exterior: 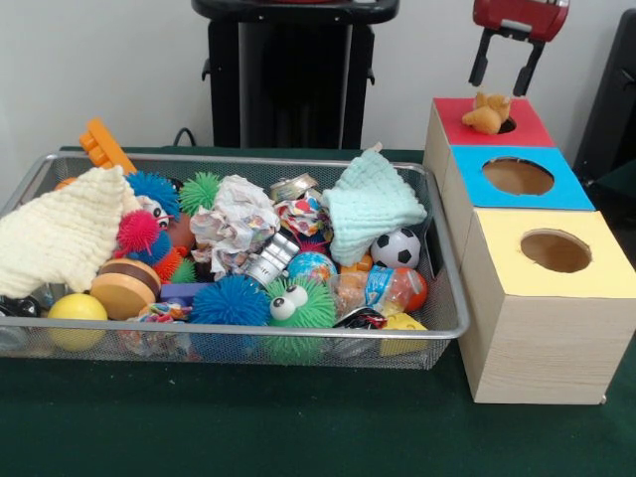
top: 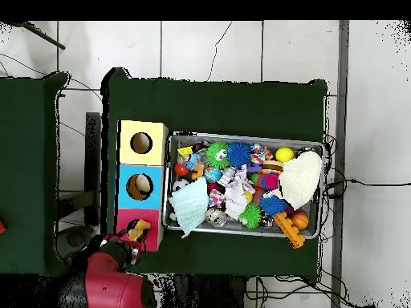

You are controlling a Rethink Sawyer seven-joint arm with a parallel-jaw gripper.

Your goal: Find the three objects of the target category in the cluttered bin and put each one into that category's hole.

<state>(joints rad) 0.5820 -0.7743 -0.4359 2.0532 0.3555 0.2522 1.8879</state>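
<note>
Hanging just above the red box (exterior: 489, 121), the gripper (exterior: 505, 72) has its two black fingers spread and empty. Directly beneath it, an orange plush toy (exterior: 486, 112) sits at the rim of the red box's hole (exterior: 508, 125), not yet dropped in.

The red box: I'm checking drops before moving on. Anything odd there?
Yes. An orange toy sits on the red box, at the rim of its hole rather than down inside. The gripper hangs open just above it.
</note>
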